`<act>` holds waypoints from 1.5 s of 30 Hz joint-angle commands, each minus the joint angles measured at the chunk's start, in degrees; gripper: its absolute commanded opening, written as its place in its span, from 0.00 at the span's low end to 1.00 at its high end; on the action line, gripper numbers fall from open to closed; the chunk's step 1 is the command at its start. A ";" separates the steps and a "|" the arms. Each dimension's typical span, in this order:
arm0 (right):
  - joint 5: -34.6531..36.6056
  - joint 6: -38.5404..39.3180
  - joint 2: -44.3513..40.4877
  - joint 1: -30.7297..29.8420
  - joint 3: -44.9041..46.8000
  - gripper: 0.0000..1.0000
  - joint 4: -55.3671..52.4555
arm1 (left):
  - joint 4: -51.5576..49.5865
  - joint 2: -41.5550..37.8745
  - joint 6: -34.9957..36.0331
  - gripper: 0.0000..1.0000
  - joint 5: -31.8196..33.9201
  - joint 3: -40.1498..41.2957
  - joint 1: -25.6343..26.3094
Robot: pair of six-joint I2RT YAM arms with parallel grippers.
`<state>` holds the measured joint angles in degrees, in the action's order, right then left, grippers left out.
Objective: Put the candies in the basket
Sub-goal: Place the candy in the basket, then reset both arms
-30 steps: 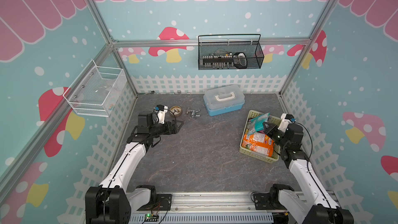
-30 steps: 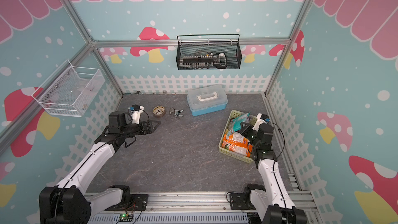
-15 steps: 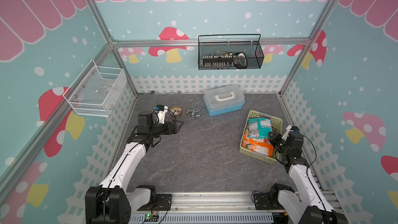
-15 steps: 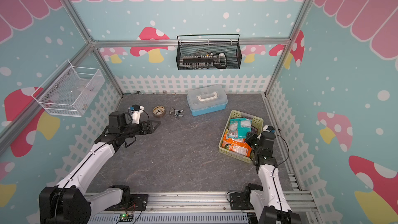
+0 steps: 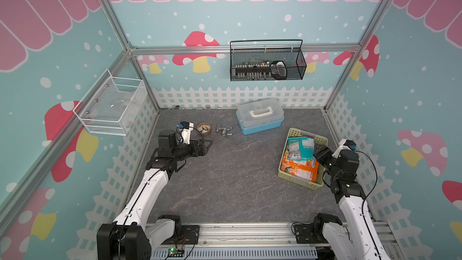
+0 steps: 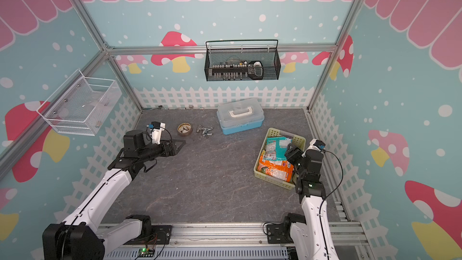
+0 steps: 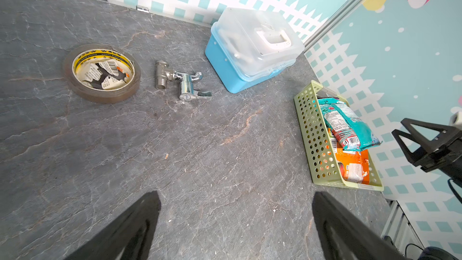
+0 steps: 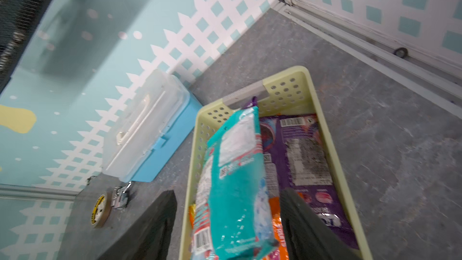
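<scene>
Basket: stands on the table close to its right edge, about midway between the far and near edges, long side running roughly along that edge.

Candies: all visible bags lie inside the basket. Teal bag is on top, toward the far end, slightly tilted over the others. Orange bags fill the near end. Purple bag lies flat on the basket floor beside the teal one (seen only in the right wrist view).

Right gripper: above the basket's right-hand rim, jaws well apart. The teal bag shows between the fingers with a gap on each side; nothing gripped.

Left gripper: over the left part of the table, jaws spread wide, empty, bare surface beneath.

Other items: blue toolbox near the far edge; tape roll and metal valve side by side toward the far left corner.
</scene>
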<state>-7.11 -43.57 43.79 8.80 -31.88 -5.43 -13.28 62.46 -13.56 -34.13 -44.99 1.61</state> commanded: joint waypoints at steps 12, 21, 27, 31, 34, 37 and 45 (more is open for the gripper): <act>15.33 38.54 16.95 -14.95 1.95 0.99 40.77 | 42.04 0.66 6.21 0.99 14.99 15.14 0.64; -8.26 41.28 24.48 -16.28 10.89 0.97 58.20 | 63.00 10.10 7.85 0.99 29.09 25.05 0.62; -0.35 48.15 30.11 -19.17 10.72 0.99 59.39 | 64.13 14.65 12.28 0.99 33.65 26.43 0.65; 5.45 50.97 31.20 -19.09 11.22 0.99 58.06 | 67.24 17.17 10.81 0.99 39.32 26.73 0.55; 6.42 53.26 29.99 -18.91 13.13 0.99 60.28 | 73.01 17.34 7.72 0.99 36.90 28.66 0.51; 11.95 54.42 30.81 -18.44 14.01 0.99 60.03 | 73.19 17.26 11.17 0.99 34.60 28.96 3.31; 2.82 49.03 36.22 -11.32 23.29 0.99 80.31 | 70.61 16.98 7.83 0.99 41.15 28.04 3.75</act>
<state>-1.06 6.94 78.59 -3.70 -9.58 65.45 56.01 80.18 -5.17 5.23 -17.54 5.32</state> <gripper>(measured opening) 0.987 0.992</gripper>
